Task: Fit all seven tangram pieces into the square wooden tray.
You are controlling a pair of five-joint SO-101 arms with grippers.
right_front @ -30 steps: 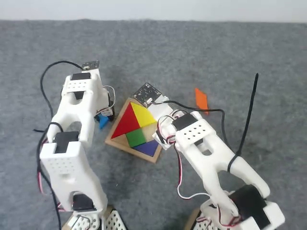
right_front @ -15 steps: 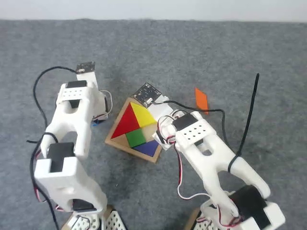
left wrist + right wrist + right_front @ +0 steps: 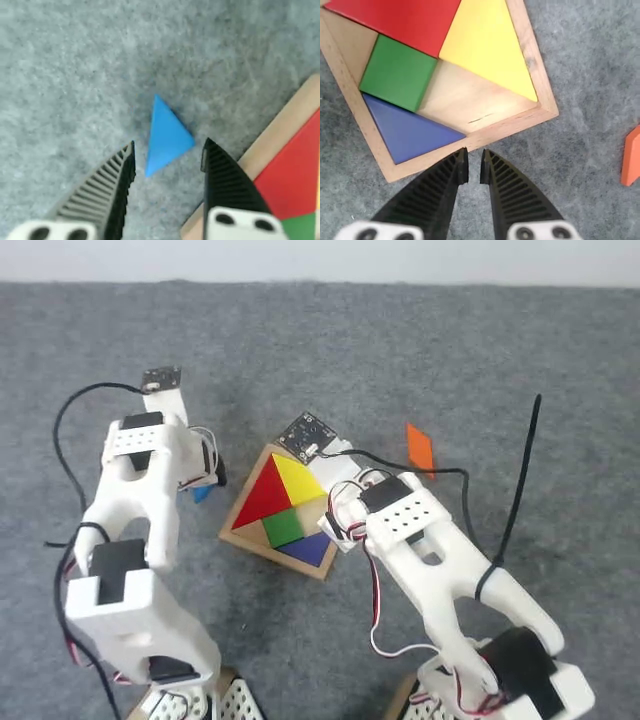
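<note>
- The left arm [image 3: 135, 490] stretches from the table's near edge toward the left side of the square wooden tray [image 3: 262, 543], its wrist bent down over the grey mat [image 3: 500, 350].
- The left gripper [image 3: 169, 147] is spread wide, one finger on each side of the light blue triangle [image 3: 167, 135]. That piece lies flat on the mat just beside the tray, and neither finger visibly touches it.
- The right arm [image 3: 440, 560] reaches from the near edge to the tray's right side, wrist pointing down.
- The right gripper [image 3: 473, 152] hangs just outside the tray's rim. Its fingers are drawn almost together and hold nothing.
- Inside the tray lie the red triangle [image 3: 395, 20], yellow triangle [image 3: 487, 50], green square [image 3: 397, 75] and dark blue triangle [image 3: 410, 132], with bare wood between the last three.
- The orange parallelogram [image 3: 420, 448] lies on the mat, apart from the tray, toward the table's far right.
</note>
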